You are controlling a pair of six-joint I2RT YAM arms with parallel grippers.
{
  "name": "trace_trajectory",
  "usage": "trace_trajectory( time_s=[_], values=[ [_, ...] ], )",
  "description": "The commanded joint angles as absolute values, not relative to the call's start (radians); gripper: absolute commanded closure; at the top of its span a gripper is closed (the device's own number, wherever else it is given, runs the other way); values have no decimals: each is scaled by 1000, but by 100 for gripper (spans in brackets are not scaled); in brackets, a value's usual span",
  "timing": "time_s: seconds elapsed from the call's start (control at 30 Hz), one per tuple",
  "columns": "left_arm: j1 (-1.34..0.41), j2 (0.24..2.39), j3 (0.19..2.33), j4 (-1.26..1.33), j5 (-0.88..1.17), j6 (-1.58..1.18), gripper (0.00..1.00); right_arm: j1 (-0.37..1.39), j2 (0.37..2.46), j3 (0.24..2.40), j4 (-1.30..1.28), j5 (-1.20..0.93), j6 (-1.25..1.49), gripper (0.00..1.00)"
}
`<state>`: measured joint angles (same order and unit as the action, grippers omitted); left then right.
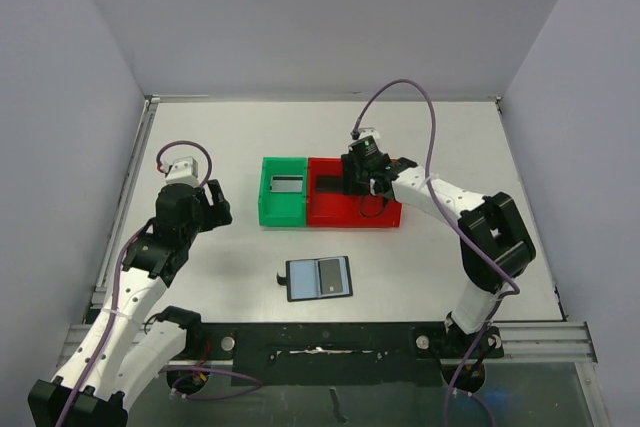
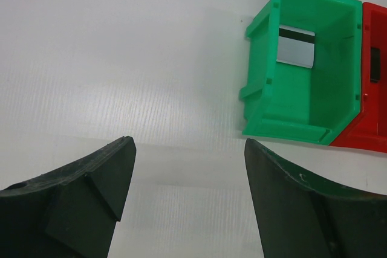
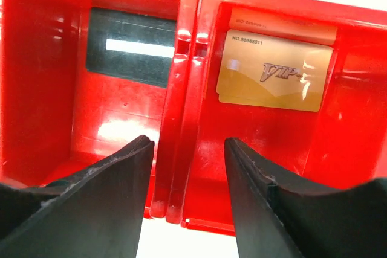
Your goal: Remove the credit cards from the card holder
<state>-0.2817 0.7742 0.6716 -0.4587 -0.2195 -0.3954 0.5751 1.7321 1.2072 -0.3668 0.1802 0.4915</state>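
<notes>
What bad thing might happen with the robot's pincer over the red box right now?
The right pincer hangs open right above the wall between the two red compartments. If it drops lower, its fingers might bump that wall and shove it sideways. That could jolt the gold card or the black card.

The only print that can be read is on the tan-gold card [image 3: 275,70], which lies in a compartment of the red bin [image 3: 187,58] just ahead of the right claw [image 3: 188,149], beyond its right-hand finger. Small dark characters at the card's top left read "NO." and then digits that look like 88888811. A slanted "VIP" stands mid-card. A faint line on the bin wall above it is illegible.
</notes>
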Motion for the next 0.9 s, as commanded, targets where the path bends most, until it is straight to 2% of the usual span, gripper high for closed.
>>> trace_trajectory(
  time_s=[0.0,0.1,0.37,0.67,0.87],
  values=[
    [-279,767,683,-402,-212,-377,27,587,1709,1198,-357,252,496,51],
    [-278,768,681,-400,-211,-377,27,587,1693,1178,-361,275,486,58],
    [-279,769,682,-400,-209,-376,27,588,1651,1158,-372,264,458,61],
    [-279,749,681,-389,-160,-367,27,601,1464,1094,-391,207,516,50],
    [-279,719,669,-347,25,-385,27,676,1289,932,-321,114,648,50]
  ],
)
